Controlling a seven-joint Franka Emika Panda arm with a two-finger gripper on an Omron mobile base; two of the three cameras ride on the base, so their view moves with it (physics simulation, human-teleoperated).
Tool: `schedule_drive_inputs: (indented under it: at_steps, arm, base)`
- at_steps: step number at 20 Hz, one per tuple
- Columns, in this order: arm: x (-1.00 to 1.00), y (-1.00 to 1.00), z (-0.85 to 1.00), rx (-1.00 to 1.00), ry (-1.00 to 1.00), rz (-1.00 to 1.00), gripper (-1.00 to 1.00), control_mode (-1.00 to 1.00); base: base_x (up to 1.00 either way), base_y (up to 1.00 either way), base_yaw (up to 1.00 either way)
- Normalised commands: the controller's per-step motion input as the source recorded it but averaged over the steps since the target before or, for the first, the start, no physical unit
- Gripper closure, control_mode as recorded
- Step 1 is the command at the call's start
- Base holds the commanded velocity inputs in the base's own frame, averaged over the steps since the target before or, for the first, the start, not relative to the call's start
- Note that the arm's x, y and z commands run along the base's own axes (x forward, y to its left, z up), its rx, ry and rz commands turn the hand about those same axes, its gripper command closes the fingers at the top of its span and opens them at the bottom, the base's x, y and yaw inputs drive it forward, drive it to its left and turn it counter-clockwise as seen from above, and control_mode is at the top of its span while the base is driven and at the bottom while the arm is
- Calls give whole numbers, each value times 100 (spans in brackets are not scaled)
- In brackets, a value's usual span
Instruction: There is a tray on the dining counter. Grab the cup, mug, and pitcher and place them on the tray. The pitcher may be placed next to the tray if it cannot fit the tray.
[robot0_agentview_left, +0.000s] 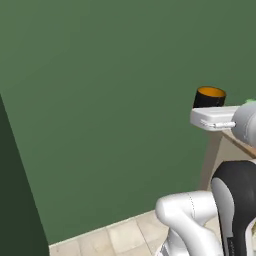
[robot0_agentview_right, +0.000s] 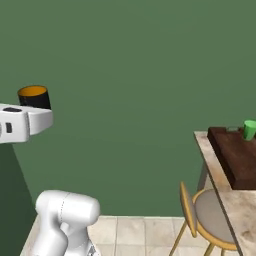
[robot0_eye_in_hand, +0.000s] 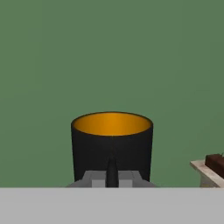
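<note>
Gripper (robot0_eye_in_hand: 112, 178): clenched on the mug's handle, held in the air before the green wall (robot0_agentview_right: 130, 75).
Mug (robot0_eye_in_hand: 112, 146): upright, orange inside showing.
Tray (robot0_agentview_right: 235, 155): on the dining counter (robot0_agentview_right: 235, 210), at 3 o'clock in the right base view.
Cup (robot0_agentview_right: 249, 129): standing on the tray's far end.

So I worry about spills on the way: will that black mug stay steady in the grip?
The mug looks stiff and is held upright by the shut gripper, so it probably stays put. Its smooth wall might slip. It appears empty, so likely light.

2 rear base views toward the green wall (robot0_agentview_left: 100, 100), hand camera close behind mug (robot0_eye_in_hand: 112, 148)
</note>
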Motion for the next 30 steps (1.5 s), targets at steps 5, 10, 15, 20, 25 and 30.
schedule_drive_inputs:
  at_steps: [5, 10, 15, 20, 25, 30]
  arm:
    - [0, 0, 0, 0, 0, 0, 100, 100]
    - [0, 0, 0, 0, 0, 0, 100, 100]
    - [0, 0, 0, 0, 0, 0, 100, 100]
    - [0, 0, 0, 0, 0, 0, 100, 100]
    - [0, 0, 0, 0, 0, 0, 100, 100]
    - [0, 0, 0, 0, 0, 0, 100, 100]
  base:
    - [65, -6, -41]
    - [68, -6, -44]
    - [72, -2, -48]
    - [45, -26, -47]
    - [20, -50, -34]
    - [24, -39, -36]
